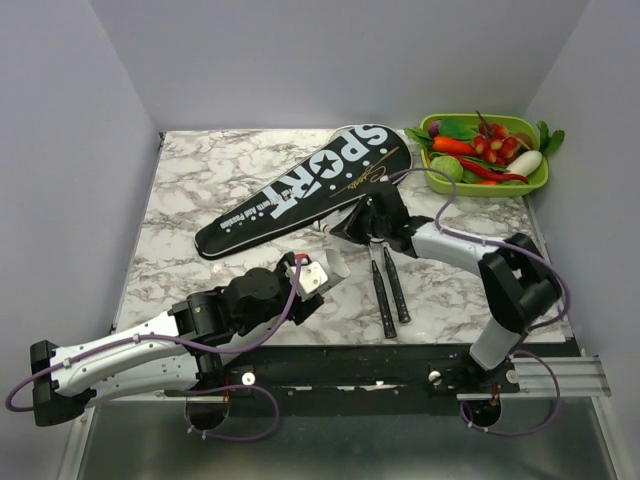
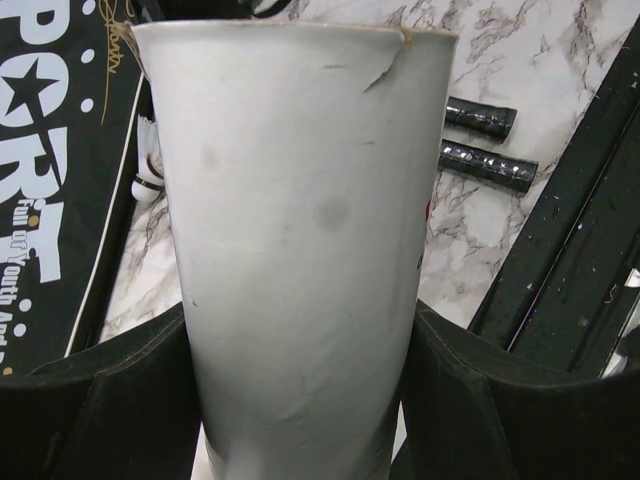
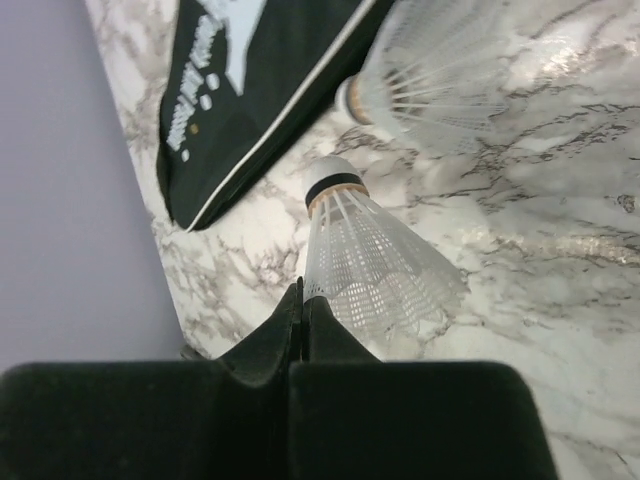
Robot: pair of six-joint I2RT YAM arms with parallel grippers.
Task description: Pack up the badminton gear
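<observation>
From the top, we are picking up the small bits. The left pincer (image 1: 312,280) holds a white tube (image 1: 328,268) near the front of the table (image 1: 200,170). The right pincer (image 1: 362,222) is down by the wide end of the black cover (image 1: 290,195), which lies flat across the middle. The rackets (image 1: 385,290) lie side by side just beside it.

From the left wrist, the tube sits tight between both fingers, with its open mouth pointing away.

From the right wrist, the fingers are pressed together. They look to nip the skirt edge of a shuttlecock (image 3: 372,262) above the table beside the cover. A second shuttlecock (image 3: 440,70) lies farther off. Next, we think, comes a soft lift over to the tube's mouth.
</observation>
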